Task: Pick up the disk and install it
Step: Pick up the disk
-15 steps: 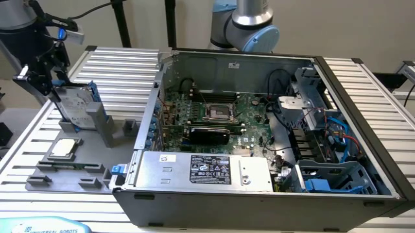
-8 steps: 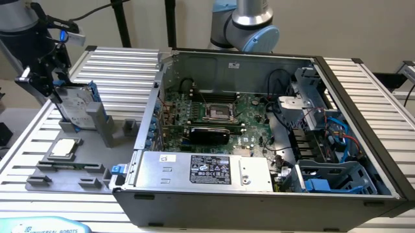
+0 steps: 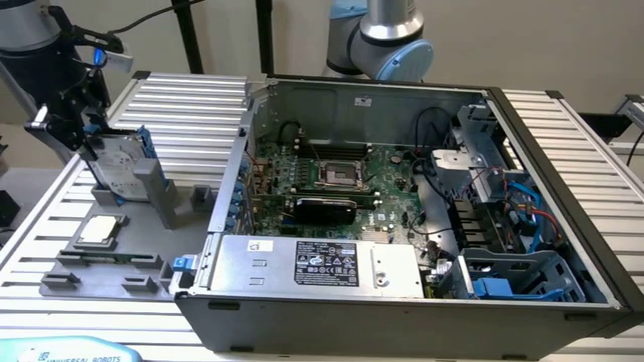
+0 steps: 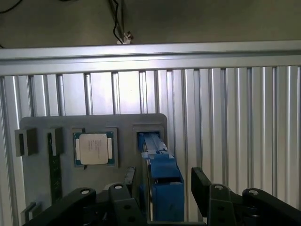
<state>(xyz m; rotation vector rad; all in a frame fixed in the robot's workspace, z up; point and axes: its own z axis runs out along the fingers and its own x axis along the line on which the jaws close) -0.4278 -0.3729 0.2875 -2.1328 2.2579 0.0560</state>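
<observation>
We've got the gripper [image 4: 163, 181] spread open, its jaws straddling the disk [image 3: 117, 161], which stands upright between them in the grey holder [image 3: 151, 185]. Close off-centre and we risk the blue frame [image 4: 163, 162] twisting or jamming.

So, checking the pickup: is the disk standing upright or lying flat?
Upright: the disk stands on edge in the grey holder, its blue rail between the open jaws.
</observation>
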